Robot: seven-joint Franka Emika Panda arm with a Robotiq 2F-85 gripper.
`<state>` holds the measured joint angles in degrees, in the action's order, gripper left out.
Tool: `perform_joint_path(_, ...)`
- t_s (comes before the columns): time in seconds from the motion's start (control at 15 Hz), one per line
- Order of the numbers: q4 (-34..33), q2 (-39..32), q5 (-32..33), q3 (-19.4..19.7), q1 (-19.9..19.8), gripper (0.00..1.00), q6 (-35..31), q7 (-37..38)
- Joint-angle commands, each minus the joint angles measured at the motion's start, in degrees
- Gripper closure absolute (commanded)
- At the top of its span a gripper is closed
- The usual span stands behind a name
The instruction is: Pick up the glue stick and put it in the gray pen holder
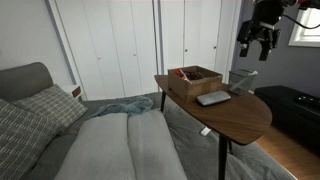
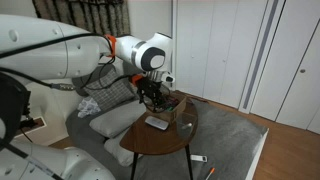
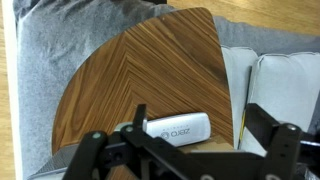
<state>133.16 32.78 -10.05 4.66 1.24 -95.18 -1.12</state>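
The short red glue stick (image 1: 181, 73) seems to lie at the left end of the low brown cardboard box (image 1: 197, 76) on the oval wood-grain bench (image 1: 235, 115), though it is too small to be sure. It is probably light, stiff and smooth, so pinch it across its middle. The pale gray mesh pen holder (image 1: 243, 78) stands right of the box. The black claw (image 1: 258, 42) hangs above, spread wide and empty. Lettering on the flat gray slab (image 3: 170, 128) reads 'zero'.
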Motion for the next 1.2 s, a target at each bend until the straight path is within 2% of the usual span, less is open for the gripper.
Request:
perform_joint_path(0.0, -0.18, -0.1, -0.37, -0.76, -1.01, 0.0, 0.24, -0.42)
perform_joint_path(0.27, -0.19, -0.1, -0.37, -0.76, -1.01, 0.0, 0.24, -0.42)
perform_joint_path(0.53, -3.32, -6.58, 5.46, -1.32, -1.2, 0.0, -15.99, -5.6)
perform_joint_path(0.67, -6.68, -11.97, 7.44, -1.06, -0.09, 0.0, -22.43, -9.81)
perform_joint_path(0.8, -9.07, -16.73, 7.22, -1.24, 1.71, 0.0, -26.17, -14.86)
perform_joint_path(1.07, -12.0, -24.03, 4.3, -2.31, 4.49, 0.0, -26.82, -23.54)
perform_joint_path(1.13, -9.13, -20.42, 5.7, -2.73, 3.27, 0.0, -27.24, -19.72)
